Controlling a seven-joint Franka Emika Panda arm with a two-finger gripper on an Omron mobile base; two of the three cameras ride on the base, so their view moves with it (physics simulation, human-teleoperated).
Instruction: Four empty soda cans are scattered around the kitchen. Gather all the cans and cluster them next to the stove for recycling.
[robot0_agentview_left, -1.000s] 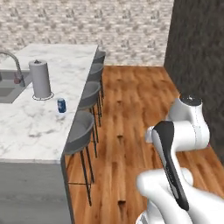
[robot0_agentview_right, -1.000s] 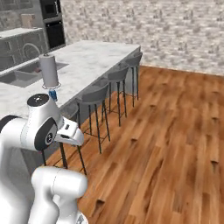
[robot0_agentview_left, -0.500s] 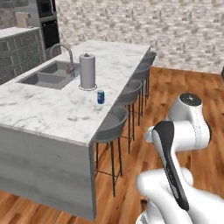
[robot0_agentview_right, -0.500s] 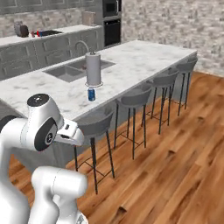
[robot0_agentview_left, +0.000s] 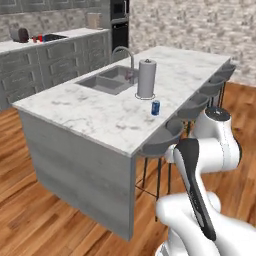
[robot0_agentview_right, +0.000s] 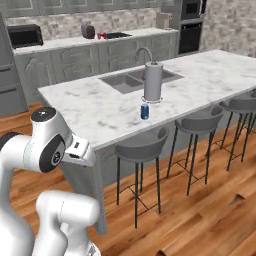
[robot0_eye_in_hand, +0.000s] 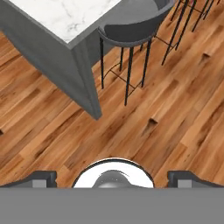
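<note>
I am looking over the marble island bench (robot0_agentview_left: 95, 112) from the robot's base cameras. A blue soda can (robot0_agentview_left: 156, 107) is standing upright on the bench top, just beside the tall grey paper towel roll (robot0_agentview_left: 146, 78), on the side of the roll toward the stools and apart from it. In the right base view the same soda can (robot0_agentview_right: 145, 111) is sitting in front of the paper towel roll (robot0_agentview_right: 153, 82), near the bench edge above the nearest grey stool (robot0_agentview_right: 140, 146). The sink (robot0_agentview_left: 107, 80) with its curved faucet (robot0_agentview_left: 125, 54) is lying behind the roll.

On the far back counter (robot0_agentview_right: 95, 42) I am seeing a small red thing and a small blue thing beside the dark cooktop (robot0_agentview_right: 118, 35); they are too small for me to call them cans with certainty. A dark toaster (robot0_agentview_right: 88, 31) is standing next to them.

The hand (robot0_eye_in_hand: 113, 179) is hanging over the wooden floor (robot0_eye_in_hand: 166, 113), well apart from the bench and the can. Its two dark fingertips (robot0_eye_in_hand: 41, 178) are sitting wide apart at the bottom corners of the hand view: fully spread, released, gripping nothing and touching nothing. In that view the bench corner and the nearest stool (robot0_eye_in_hand: 131, 26) are lying ahead.
</note>
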